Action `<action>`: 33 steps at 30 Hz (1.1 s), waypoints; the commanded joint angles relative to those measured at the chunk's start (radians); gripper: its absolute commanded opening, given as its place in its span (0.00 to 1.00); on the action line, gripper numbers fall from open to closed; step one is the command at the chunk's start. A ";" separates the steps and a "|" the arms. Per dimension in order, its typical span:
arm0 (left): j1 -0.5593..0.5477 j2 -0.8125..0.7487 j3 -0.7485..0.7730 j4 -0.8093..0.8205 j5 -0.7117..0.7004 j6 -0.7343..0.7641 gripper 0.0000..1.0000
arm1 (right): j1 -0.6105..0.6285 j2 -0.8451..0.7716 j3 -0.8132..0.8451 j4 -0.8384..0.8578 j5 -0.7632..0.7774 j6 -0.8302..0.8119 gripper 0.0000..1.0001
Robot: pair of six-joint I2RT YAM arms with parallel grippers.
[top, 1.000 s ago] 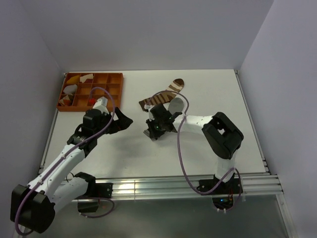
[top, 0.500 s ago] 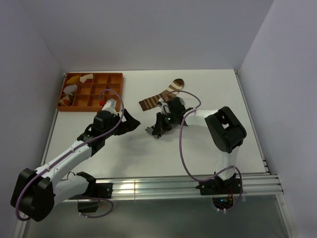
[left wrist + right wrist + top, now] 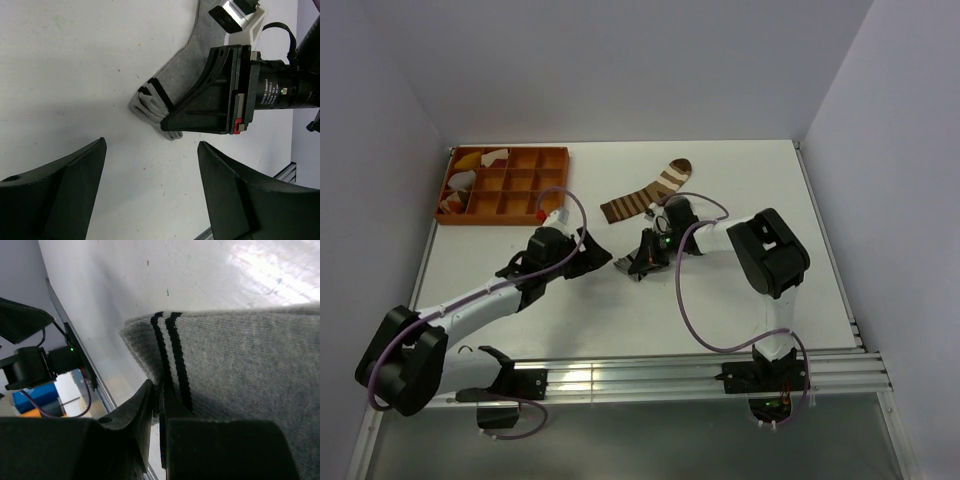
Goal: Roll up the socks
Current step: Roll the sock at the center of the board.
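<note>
White table [image 3: 620, 310], pale lilac walls [image 3: 620, 70]

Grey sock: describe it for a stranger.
On the white table, look beside the brown striped sock. The grey sock lies there, cuff pinched by the right hand; unlike its neighbour, it is plain grey with two black cuff stripes.

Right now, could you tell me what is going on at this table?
Two robot arms are at work here. The right gripper is shut on the dark-striped cuff of the grey sock, which lies on the table. The left gripper is open and points at that cuff without touching it. The brown striped sock lies flat behind them, untouched.
</note>
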 commanded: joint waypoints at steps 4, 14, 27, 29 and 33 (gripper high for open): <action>-0.039 0.076 0.001 0.102 -0.052 -0.055 0.72 | -0.031 0.030 -0.025 0.071 -0.029 0.067 0.00; -0.086 0.256 0.029 0.202 -0.084 -0.135 0.46 | -0.045 0.062 -0.040 0.107 -0.041 0.089 0.00; -0.099 0.394 0.066 0.320 -0.084 -0.152 0.31 | -0.048 0.072 -0.042 0.118 -0.043 0.084 0.00; -0.100 0.408 0.072 0.333 -0.084 -0.156 0.30 | -0.048 0.075 -0.040 0.113 -0.041 0.083 0.00; -0.103 0.411 0.078 0.359 -0.084 -0.158 0.30 | -0.048 0.075 -0.037 0.101 -0.038 0.075 0.00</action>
